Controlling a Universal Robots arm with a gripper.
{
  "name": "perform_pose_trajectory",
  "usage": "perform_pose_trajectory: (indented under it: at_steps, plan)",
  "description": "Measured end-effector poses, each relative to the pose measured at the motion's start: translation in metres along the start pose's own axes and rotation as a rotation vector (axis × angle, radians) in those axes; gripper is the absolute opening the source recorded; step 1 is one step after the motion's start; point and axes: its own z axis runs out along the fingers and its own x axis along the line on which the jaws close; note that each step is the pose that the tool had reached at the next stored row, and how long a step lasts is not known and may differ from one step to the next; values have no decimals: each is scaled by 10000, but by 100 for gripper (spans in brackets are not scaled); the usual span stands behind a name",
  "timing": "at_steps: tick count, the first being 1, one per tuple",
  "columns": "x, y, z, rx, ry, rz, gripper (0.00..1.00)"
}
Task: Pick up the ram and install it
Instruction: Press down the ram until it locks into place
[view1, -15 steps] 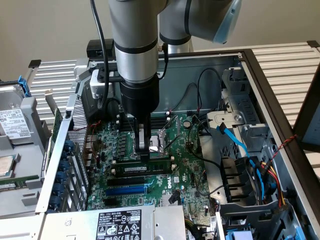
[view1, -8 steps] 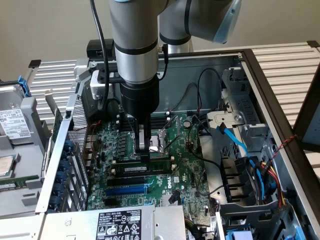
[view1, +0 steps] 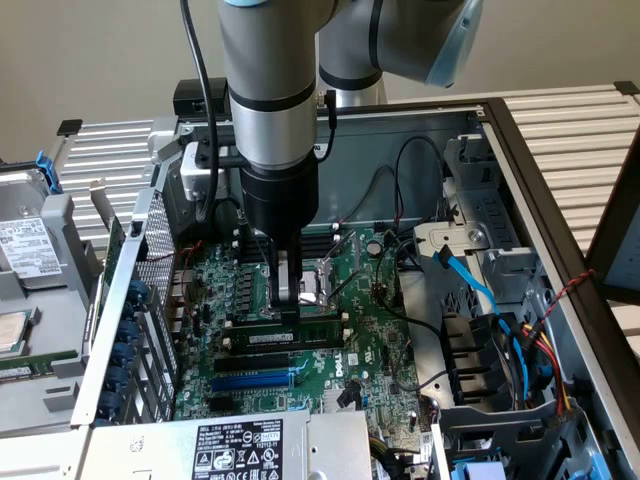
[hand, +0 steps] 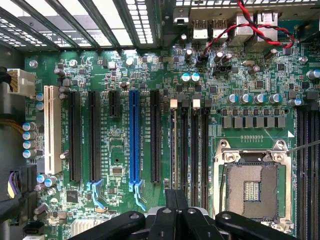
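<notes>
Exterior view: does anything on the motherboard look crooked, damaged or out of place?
Nothing looks damaged or spilled. The ram stands on its edge directly under the shut claw, in line with the black slot beside it, not tilted. The one oddity is the processor socket, which is bare, with no cooler over it.

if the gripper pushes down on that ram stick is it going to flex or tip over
The ram looks like a thin flat circuit board, so probably stiff along its length yet fragile if bent sideways. It stands on edge among the black slots, with the shut gripper at it, so an off-centre push could tip it. Likely light for its size.
</notes>
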Motion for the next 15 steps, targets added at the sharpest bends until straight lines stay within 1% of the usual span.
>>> perform_pose_trajectory:
  at_steps: [15]
  plan:
    - [-1, 0, 30, -1, 2, 0, 10]
